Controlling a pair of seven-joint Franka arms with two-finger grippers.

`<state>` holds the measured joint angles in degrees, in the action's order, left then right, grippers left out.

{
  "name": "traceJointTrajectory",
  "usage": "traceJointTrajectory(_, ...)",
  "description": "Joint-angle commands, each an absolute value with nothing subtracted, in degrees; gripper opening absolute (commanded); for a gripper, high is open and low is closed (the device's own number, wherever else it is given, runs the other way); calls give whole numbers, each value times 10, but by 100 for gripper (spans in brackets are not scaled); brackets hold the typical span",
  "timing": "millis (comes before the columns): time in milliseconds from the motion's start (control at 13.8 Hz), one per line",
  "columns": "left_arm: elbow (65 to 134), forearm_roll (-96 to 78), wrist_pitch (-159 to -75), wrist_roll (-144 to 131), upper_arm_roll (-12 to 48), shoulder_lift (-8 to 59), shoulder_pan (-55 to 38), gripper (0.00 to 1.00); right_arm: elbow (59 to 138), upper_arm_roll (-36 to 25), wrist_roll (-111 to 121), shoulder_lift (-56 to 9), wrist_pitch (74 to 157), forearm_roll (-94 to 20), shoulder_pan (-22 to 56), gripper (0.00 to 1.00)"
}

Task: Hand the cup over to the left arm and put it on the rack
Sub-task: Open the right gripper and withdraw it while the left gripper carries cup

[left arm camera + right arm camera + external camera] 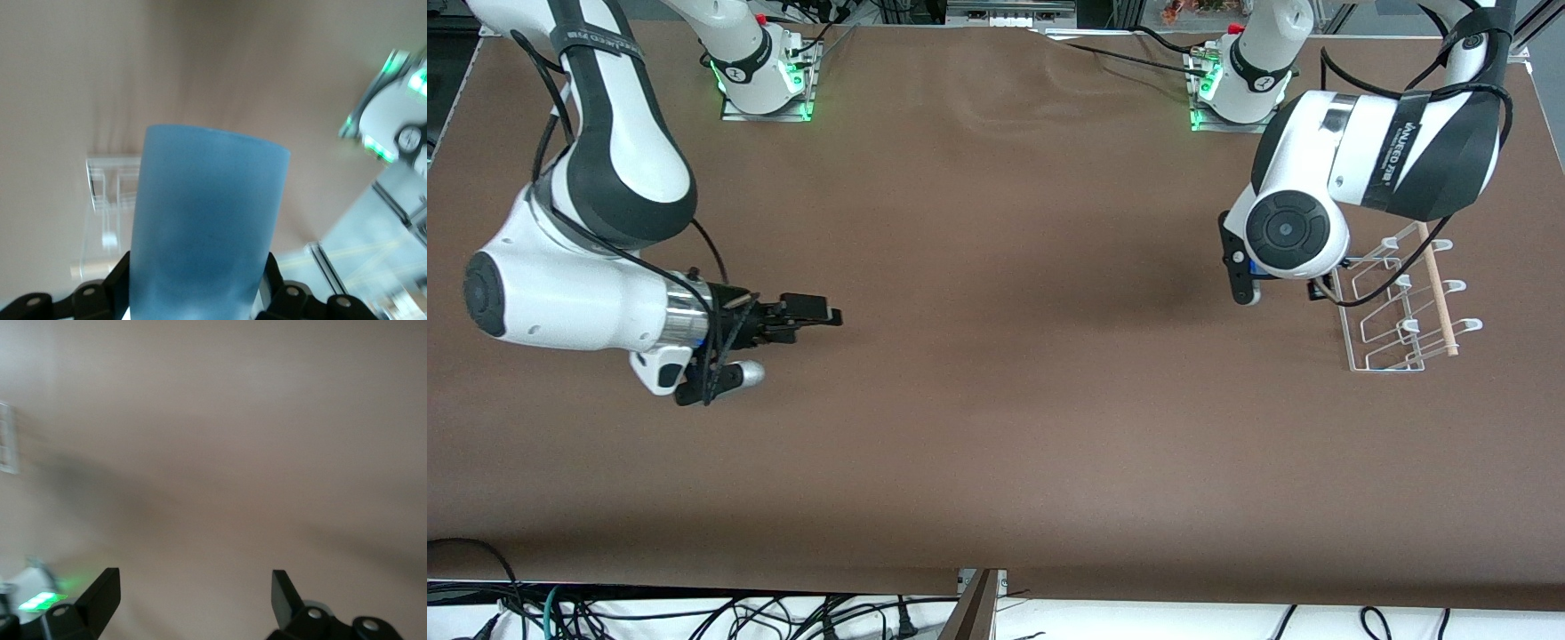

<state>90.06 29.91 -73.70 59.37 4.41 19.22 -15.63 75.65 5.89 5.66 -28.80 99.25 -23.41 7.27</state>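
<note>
Basically, the cup (207, 220) sits clamped between the black fingers (100, 293) of the left gripper (197, 300), seen only in the left wrist view. Its long axis runs straight out from the gripper along the fingers, one end pointing away from the wrist camera; whether that end is the mouth or the base can't be told. The near end is cut off by the frame edge. In the front view the cup is hidden under the left arm (1325, 191), whose big joint also covers the gripper itself. That arm hangs over the rack (1400, 307) at the left arm's end of the table (996, 356). The rack's white loops and the wooden dowel (1438, 289) show in front; in the left wrist view the rack (107, 207) is blurred and partly blocked by the cup. The right gripper (818, 316) hovers over bare table at the right arm's end, fingers (100, 597) spread wide apart, holding nothing.
</note>
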Motion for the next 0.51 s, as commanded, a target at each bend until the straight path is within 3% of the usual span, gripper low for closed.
traceJointTrajectory(0, 896, 388, -691, 532, 42, 223, -152, 11, 769, 37, 95, -258, 965, -183, 69, 100)
traceJointTrajectory(435, 905, 464, -657, 428, 24, 292, -55, 13, 816, 15, 92, -180, 954, -78, 41, 100)
